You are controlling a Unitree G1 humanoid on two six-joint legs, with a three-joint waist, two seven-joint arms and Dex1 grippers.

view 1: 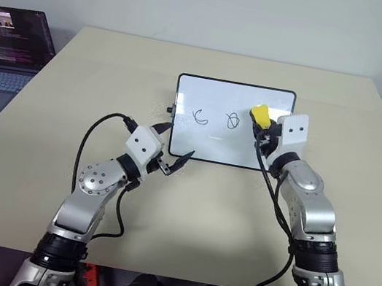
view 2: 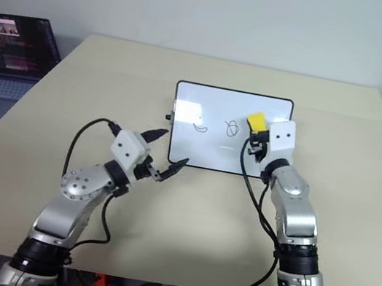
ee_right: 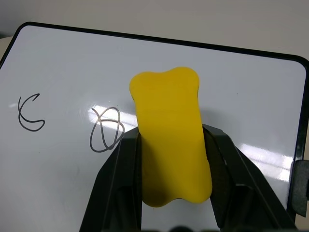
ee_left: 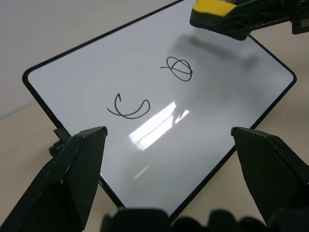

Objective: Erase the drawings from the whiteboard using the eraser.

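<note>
Eraser (ee_right: 170, 140), a small yellow sponge-like block w/ a waisted, bone-like outline, looked light and soft; its dark underside (seen in the left wrist view) is prob. the wiping face. It was pinched across its narrow middle by the right gripper (ee_right: 170, 193), black fingers shut on both long sides. That seemed the sensible hold, since a squashy block could twist out of a grip nearer an end.

It sat over the right part of the small glossy white whiteboard w/ thin black frame (view 1: 209, 146), which stood tilted up on the beige table (view 1: 76, 78); contact w/ the surface couldn't be told. Glossy board prob. slides easily if pushed.

Two thin black marker drawings (view 1: 232, 121) showed: a C-like curve and a looped scribble just beside the eraser.

Right arm reached fwd, gripper about level. Left gripper (view 1: 173, 164) was wide open, near the board's near-left corner, holding nothing, angled toward the right.
</note>
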